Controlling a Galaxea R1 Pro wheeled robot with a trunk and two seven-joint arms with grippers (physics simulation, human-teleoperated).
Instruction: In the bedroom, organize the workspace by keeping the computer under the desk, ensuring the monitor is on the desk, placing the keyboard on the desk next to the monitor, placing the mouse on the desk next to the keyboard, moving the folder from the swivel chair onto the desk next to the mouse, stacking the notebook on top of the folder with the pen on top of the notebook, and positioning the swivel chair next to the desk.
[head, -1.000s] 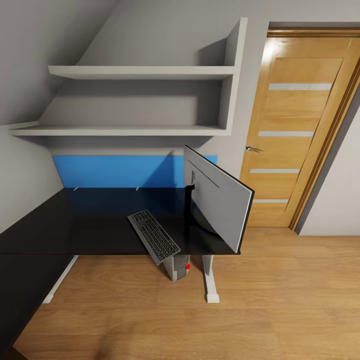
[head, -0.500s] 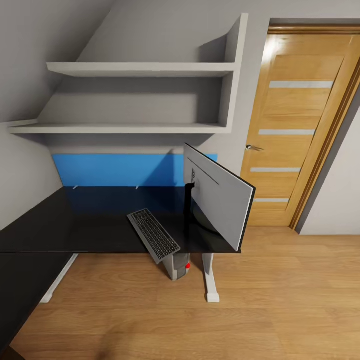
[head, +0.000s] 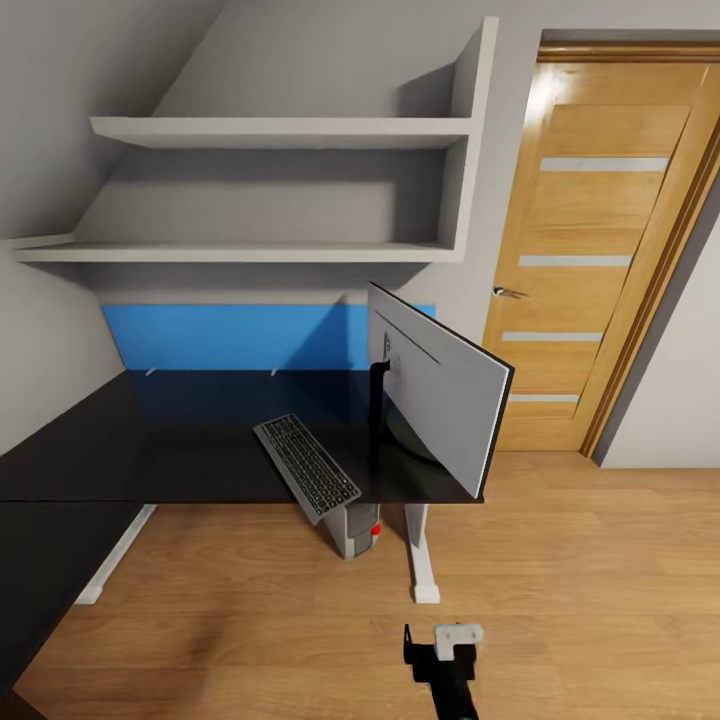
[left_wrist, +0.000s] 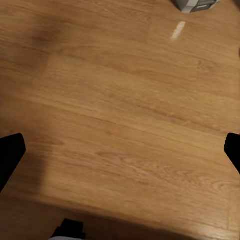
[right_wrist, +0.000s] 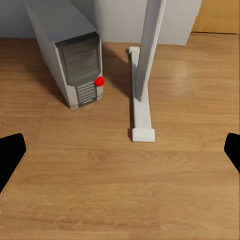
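The black table (head: 150, 450) is running along the wall with the blue panel (head: 230, 338) behind it, and the monitor (head: 440, 395) is standing at the table's door-side end, its silver-grey back turned toward the camera and its black neck rising just beside the keyboard. The keyboard (head: 307, 468) is lying at an angle on the table, one end sticking out past the front edge, right next to the monitor's foot. Under the table, below that overhanging end, the computer (head: 358, 530) is sitting on the wood floor (head: 560, 600), red light glowing on its front; in the right wrist view the computer (right_wrist: 70, 62) is just beside the table's white leg (right_wrist: 147, 55) and foot bar. Above the table, two grey wall shelves (head: 280, 190) are sitting bare, and the oak door (head: 590, 250) is closed beyond the monitor. The right gripper (head: 443, 645) is poking into the head view near the floor in front of the white leg; its jaws are spread wide in the right wrist view, grasping nothing. The left gripper (left_wrist: 120, 150) is looking down at floorboards, jaws likewise spread apart and empty.
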